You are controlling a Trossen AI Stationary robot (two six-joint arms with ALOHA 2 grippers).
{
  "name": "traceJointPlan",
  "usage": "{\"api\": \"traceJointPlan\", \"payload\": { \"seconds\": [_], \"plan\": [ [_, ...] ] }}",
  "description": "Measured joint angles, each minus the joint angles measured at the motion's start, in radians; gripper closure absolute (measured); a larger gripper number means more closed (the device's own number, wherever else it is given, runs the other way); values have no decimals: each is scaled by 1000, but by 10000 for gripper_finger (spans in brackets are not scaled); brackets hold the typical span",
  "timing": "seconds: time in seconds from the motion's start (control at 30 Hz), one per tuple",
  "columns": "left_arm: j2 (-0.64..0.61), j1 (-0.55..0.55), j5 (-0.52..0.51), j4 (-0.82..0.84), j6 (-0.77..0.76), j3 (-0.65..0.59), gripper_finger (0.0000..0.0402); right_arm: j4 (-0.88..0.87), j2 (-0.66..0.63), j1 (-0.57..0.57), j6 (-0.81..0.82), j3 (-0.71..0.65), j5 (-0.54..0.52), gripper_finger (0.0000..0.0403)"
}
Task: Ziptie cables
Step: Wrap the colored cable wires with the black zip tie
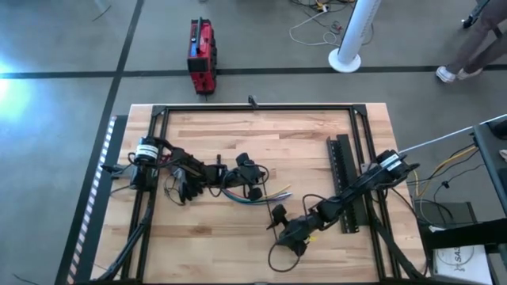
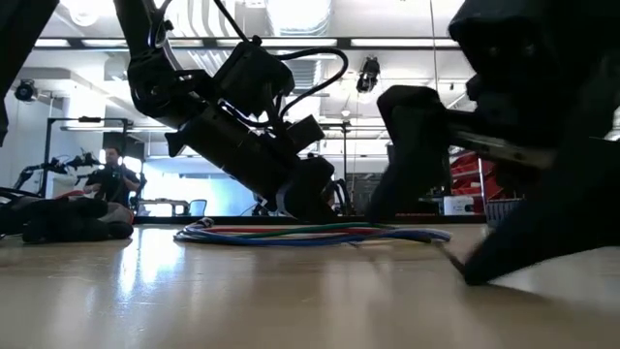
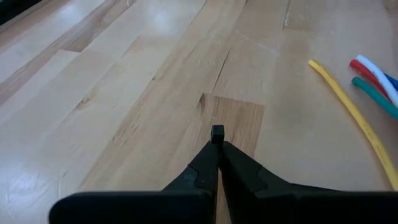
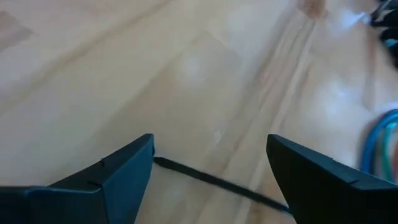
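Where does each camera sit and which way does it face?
High: above the table, facing straight down; both arms show.
Low: at tabletop height, facing level across the cables; arms enter from above.
Left wrist: on that arm, looking past the shut left claw.
Right wrist: past the open right claw, over the ziptie.
Shared: all views show the cables.

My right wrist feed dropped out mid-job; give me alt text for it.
The right gripper is open just above the wooden table, its two dark fingers straddling the thin black ziptie lying flat between them. The cables curve in at one edge.
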State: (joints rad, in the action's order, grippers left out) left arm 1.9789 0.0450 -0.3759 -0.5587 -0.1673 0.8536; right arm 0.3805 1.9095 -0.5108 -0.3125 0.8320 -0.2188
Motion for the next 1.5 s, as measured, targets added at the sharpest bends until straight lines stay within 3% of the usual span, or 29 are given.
{"api": "traceJointPlan", "payload": {
  "seconds": [0.47,0.8,1.0,1.5],
  "plan": [
    [0,0,1,8,1,0,402,-91,-44,26,-227,-8,-186,117],
    [0,0,2,9,1,0,402,-179,-76,28,-310,-7,-238,114],
    [0,0,3,11,1,0,402,-207,-94,29,-353,-10,-300,150],
    [0,0,3,14,1,0,402,-216,-108,28,-263,-10,-311,261]
  ]
}}
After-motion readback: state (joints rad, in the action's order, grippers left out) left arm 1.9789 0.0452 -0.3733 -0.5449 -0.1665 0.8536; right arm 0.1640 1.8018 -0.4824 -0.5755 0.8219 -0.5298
